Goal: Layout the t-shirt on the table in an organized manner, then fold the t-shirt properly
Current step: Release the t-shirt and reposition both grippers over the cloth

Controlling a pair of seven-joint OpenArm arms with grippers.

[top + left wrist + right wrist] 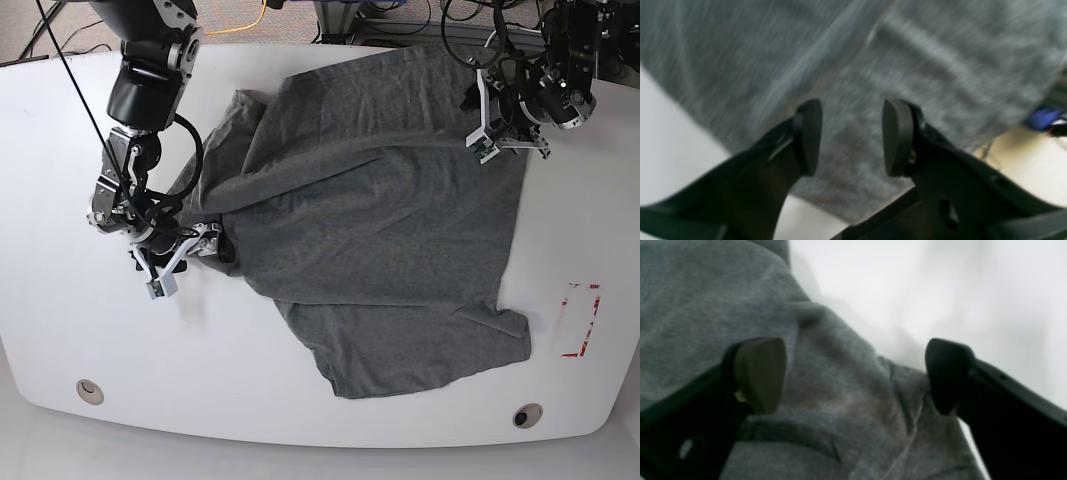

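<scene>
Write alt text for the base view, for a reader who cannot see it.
A grey t-shirt lies spread but wrinkled across a white table, seen from above. The right end effector is at the shirt's left edge and the left end effector at its upper right. A red tape rectangle marks the table's right side.

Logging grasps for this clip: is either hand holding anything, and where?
Nothing. Both the left hand and right hand are open over the shirt.
</scene>
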